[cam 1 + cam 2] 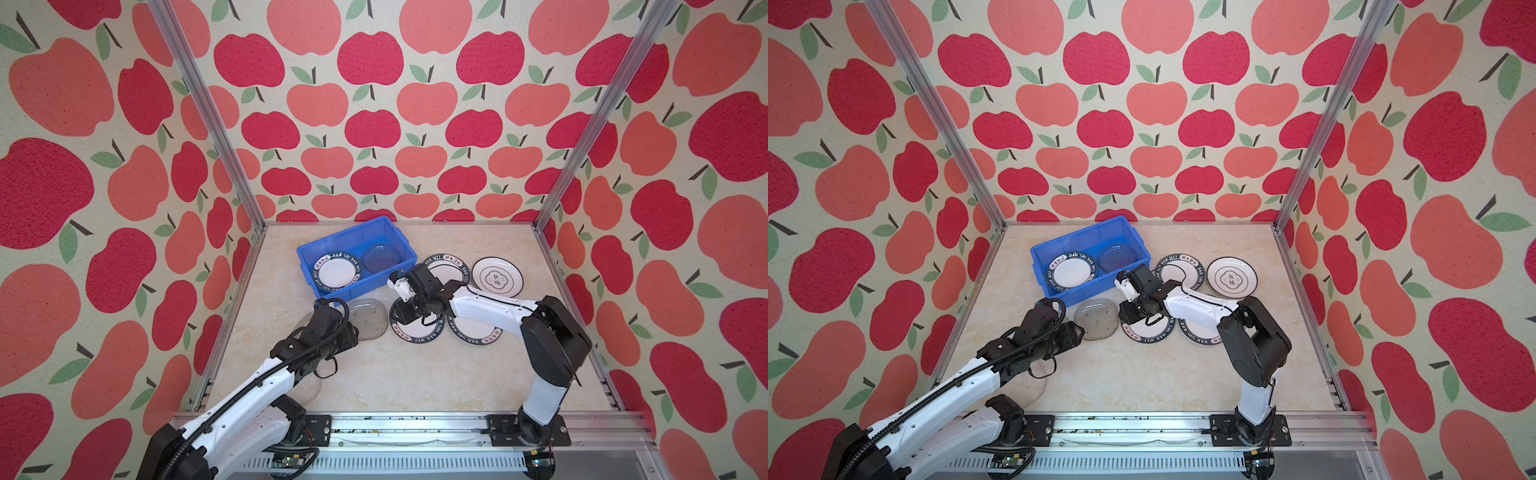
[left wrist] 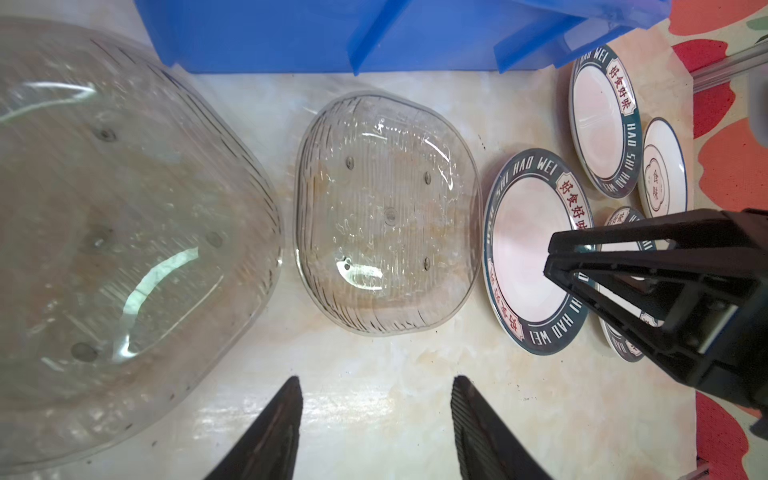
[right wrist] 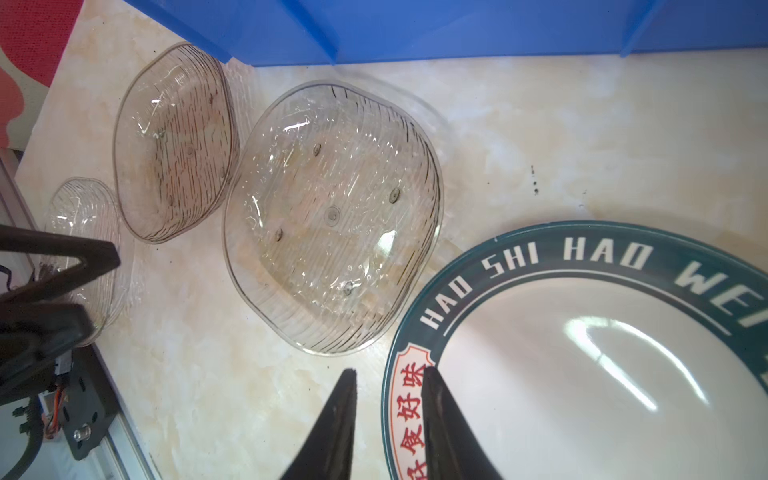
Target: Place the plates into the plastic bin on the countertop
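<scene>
The blue plastic bin on the countertop holds a green-rimmed plate and a glass plate. My right gripper straddles the rim of a green-rimmed plate lying flat; a narrow gap remains between the jaws. My left gripper is open over bare countertop, short of a glass plate. A second glass plate lies close beside it. Two more green-rimmed plates and a black-ringed plate lie to the right.
A third glass plate lies under the left arm near the front rail. Aluminium rails and apple-patterned walls close the countertop in. The two grippers stand close together in front of the bin.
</scene>
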